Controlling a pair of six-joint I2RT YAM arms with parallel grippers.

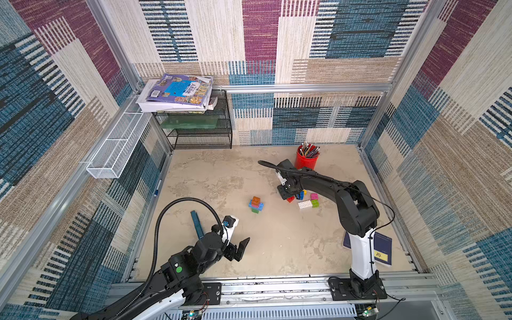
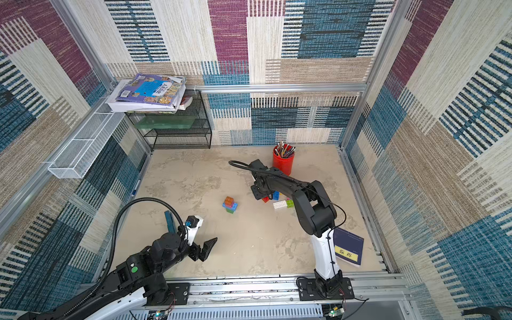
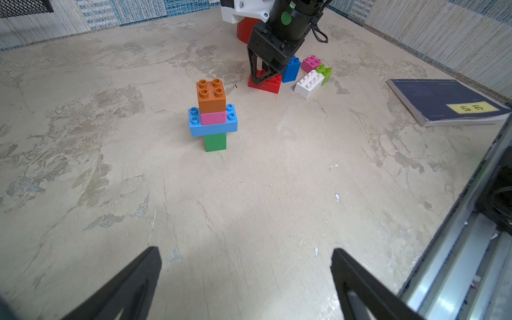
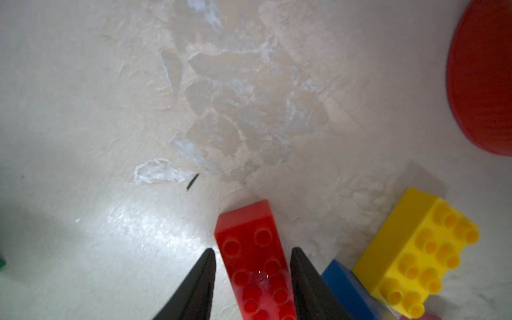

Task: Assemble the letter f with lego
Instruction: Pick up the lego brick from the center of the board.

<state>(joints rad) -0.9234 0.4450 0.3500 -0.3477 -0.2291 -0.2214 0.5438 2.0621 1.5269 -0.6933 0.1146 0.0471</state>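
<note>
As both top views show it, the table [image 1: 221, 171] carries the following. Item: one red pen cup [image 1: 306, 163], upright, packed with pens [image 1: 309, 149] standing on end. Item: one black mesh rack [image 1: 199, 135] against the back wall, a flat green item [image 1: 191, 122] on its shelf and books [image 1: 177, 91] piled on top. Item: one white wire basket [image 1: 116, 149] on the side wall. Item: one blue notebook [image 1: 383, 248] lying flat.

Of the lego, a joined stack [image 1: 256, 205] stands mid-table. Loose near the cup lie a white brick [image 1: 304, 205], lime brick [image 1: 315, 203], pink brick [image 1: 314, 196], blue brick [image 1: 299, 196], yellow brick [image 1: 304, 191] and red brick [image 1: 290, 199]. The right gripper [image 1: 286, 196] is down over the red brick. The left gripper [image 1: 241, 249] hangs above bare table, well apart from the lego.

Left wrist view: the stack [image 3: 212, 116] is upright, with green at the base, then a wide light-blue piece, then pink, with orange on top. The left fingers [image 3: 133, 285] are spread wide with nothing between them. The right gripper [image 3: 260, 79] straddles the red brick [image 3: 267, 85].

Right wrist view: the right fingers [image 4: 199, 282] stand narrow, one along each long side of the red brick [image 4: 255, 263] and close against it. Whether they pinch it I cannot tell. The blue brick [image 4: 340, 285] and yellow brick [image 4: 415, 255] lie just beside.
</note>
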